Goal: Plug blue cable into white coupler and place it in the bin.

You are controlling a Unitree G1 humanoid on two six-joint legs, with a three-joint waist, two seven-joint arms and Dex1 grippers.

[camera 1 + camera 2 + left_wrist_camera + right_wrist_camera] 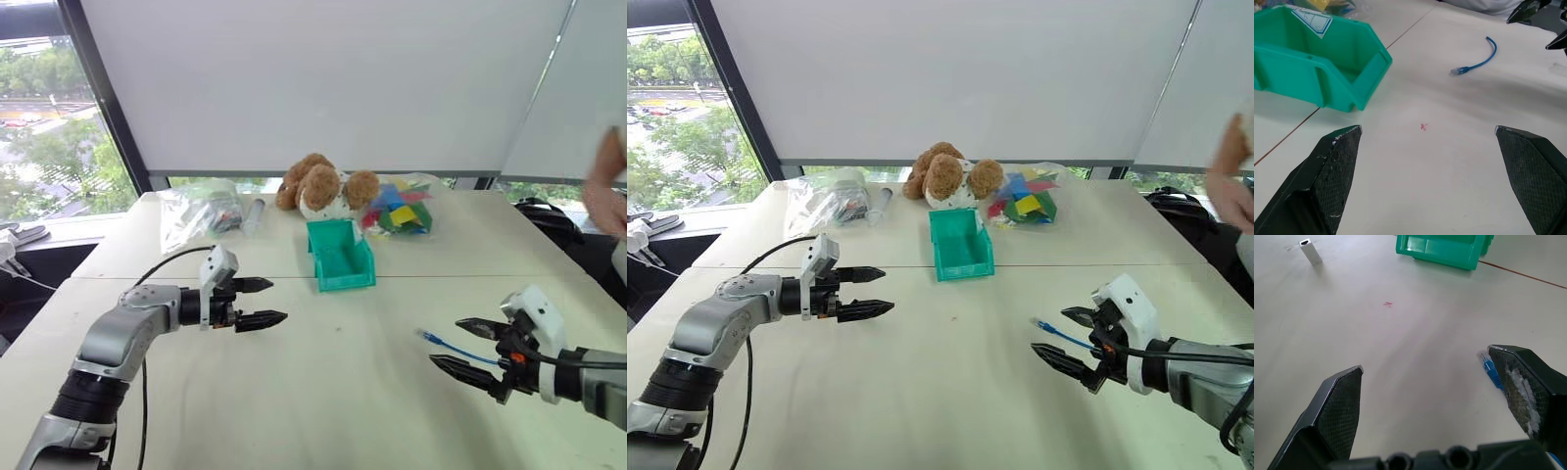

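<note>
The blue cable (460,350) lies curved on the white table, its clear plug (1457,71) toward the table's middle. My right gripper (446,342) hovers open just over the cable's plug end, which lies beside one finger (1520,382) in the right wrist view. The teal-green bin (340,255) stands mid-table with its low lip facing me. The white coupler (1310,250) stands upright on the table, apart from the bin (1444,247). My left gripper (277,301) is open and empty, held above the table to the left of the bin and pointing right.
Behind the bin sit a brown teddy bear (318,186), a bag of coloured blocks (402,208) and a clear plastic bag (201,211). A person's hand (607,201) shows at the right edge. A small red mark (1423,127) is on the table.
</note>
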